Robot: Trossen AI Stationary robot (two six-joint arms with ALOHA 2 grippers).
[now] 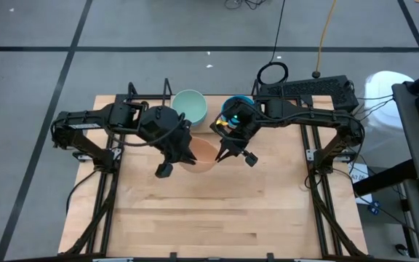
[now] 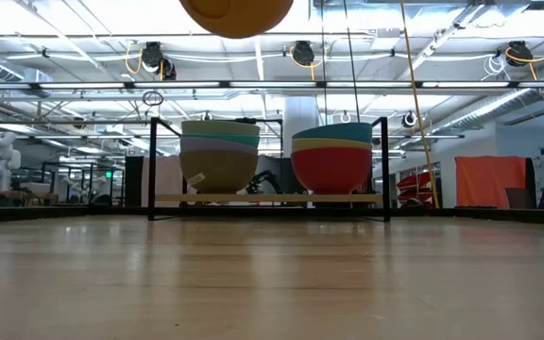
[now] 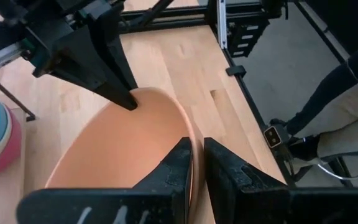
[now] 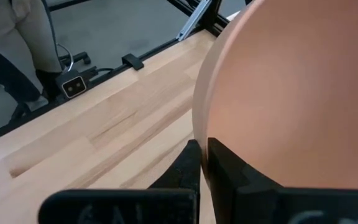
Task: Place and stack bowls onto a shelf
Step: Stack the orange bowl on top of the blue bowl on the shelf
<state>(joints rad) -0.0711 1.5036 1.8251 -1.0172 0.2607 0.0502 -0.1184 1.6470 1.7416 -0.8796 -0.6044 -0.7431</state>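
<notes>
An orange bowl [image 1: 204, 154] hangs in the air between my two grippers, over the middle of the table; the low view shows only its underside [image 2: 236, 14] high above the tabletop. My left gripper [image 1: 189, 154] is shut on the bowl's left rim and my right gripper [image 1: 220, 153] on its right rim. The shelf [image 2: 267, 198] stands at the table's far side. It holds two stacks of bowls, the left one [image 2: 220, 156] topped by a mint green bowl [image 1: 189, 105], the right one [image 2: 331, 156] by a teal-blue bowl [image 1: 235, 109]. My left gripper pinches the orange bowl's rim [image 3: 188, 134] between its two fingers, one finger inside the bowl and one outside. It comes from the table's left, slanting down. The bowl is lifted clear of the table. My right gripper pinches the opposite rim [image 4: 199, 127] between its two fingers, one inside and one outside, coming from the table's right and slanting down. Its finger [image 3: 120, 87] shows on the far rim in the left wrist view.
The wooden tabletop [image 1: 217, 211] lies bare on the near side of the grippers. Black frame posts stand at the table's left [image 1: 100, 182] and right [image 1: 318, 182]. A person's legs show beside the table [image 3: 334, 124] [image 4: 17, 43].
</notes>
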